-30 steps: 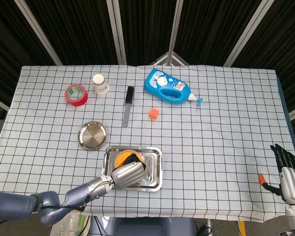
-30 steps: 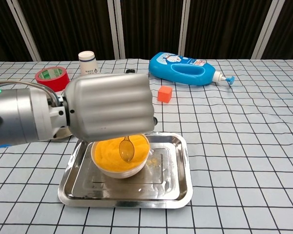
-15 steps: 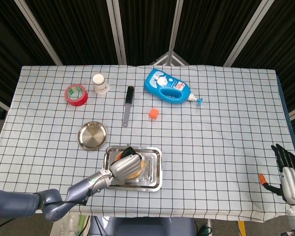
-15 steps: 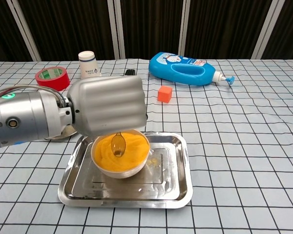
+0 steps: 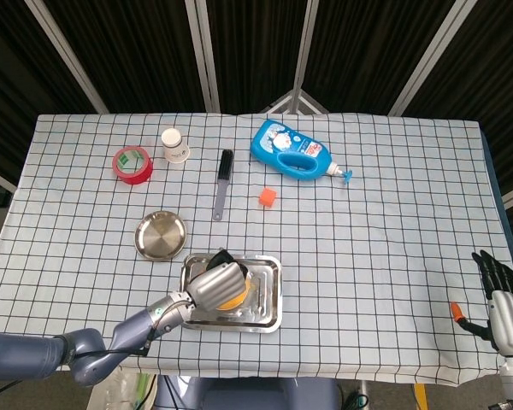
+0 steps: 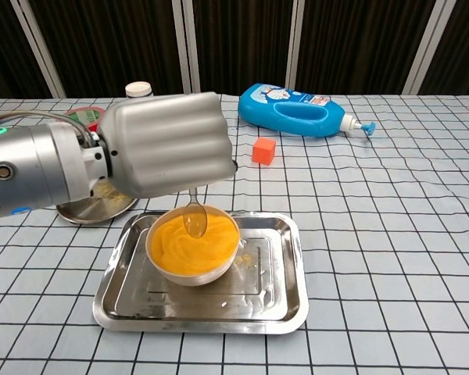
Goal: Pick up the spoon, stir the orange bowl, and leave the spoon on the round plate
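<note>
My left hand [image 6: 166, 144] grips the spoon [image 6: 195, 219], whose clear bowl end hangs just over the far side of the orange bowl [image 6: 192, 246]. The orange bowl sits at the left of a rectangular steel tray [image 6: 277, 305]. From the head camera, my left hand [image 5: 212, 284] covers most of the orange bowl [image 5: 233, 298]. The round plate [image 5: 161, 235] lies on the cloth to the upper left of the tray [image 5: 269, 295]; in the chest view the round plate [image 6: 102, 209] shows partly behind my hand. My right hand [image 5: 500, 299] rests far off at the table's right edge, fingers apart, holding nothing.
At the back stand a red tape roll [image 5: 132, 164], a white cup [image 5: 175, 145], a black brush [image 5: 222, 182], a blue bottle [image 5: 292, 150] and a small orange cube [image 5: 267, 197]. My right hand's thumb has an orange tip.
My left hand has lifted and drawn back toward the far-left rim of the orange bowl, moving the spoon along above the contents. The right hand has stayed still.
</note>
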Robot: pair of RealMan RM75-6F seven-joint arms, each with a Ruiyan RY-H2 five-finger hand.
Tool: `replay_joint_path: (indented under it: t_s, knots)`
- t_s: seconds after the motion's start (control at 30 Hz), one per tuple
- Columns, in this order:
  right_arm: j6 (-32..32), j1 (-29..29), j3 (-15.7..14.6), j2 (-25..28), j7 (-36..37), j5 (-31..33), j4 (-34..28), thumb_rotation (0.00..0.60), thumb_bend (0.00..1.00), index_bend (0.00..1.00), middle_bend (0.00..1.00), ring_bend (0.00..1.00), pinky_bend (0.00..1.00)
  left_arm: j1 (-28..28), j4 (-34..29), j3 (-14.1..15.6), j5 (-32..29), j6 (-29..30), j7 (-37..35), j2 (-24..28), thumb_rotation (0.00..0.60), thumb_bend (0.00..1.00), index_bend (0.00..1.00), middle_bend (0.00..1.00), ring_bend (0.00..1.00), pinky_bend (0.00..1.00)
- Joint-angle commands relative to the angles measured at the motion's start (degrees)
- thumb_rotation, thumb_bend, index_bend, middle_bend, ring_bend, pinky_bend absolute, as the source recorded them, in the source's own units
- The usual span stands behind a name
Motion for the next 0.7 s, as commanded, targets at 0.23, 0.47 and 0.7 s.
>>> replay_joint_path:
  t_s: [0.23,0.47,0.7]
  knots:
    - [0.0,0.0,0.1,0.1,0.3,0.2,0.0,0.6,0.39,0.0,0.0,0.0,0.0,-0.5,0.1,-0.3,0.1,-1.2,-0.4,-1.7,0.6,0.63,0.83,1.0,1.0,1.0]
    - [0.1,-0.1,0.2,0.0,0.6,0.1,0.1,0.6,0.39,0.0,0.0,0.0,0.0,-0.8,1.0,-0.3,-1.4,-2.6,1.2,-3.3,0.6,0.63,0.83,1.0,1.0,1.0]
    - [0.2,-0.1,0.1,0.0,0.5,-0.1,0.1,0.6,0.39,0.0,0.0,0.0,0.0,-0.9,2.2,-0.4,-3.4,-2.9,3.5,-4.6,0.6,0.63,0.83,1.0,1.0,1.0]
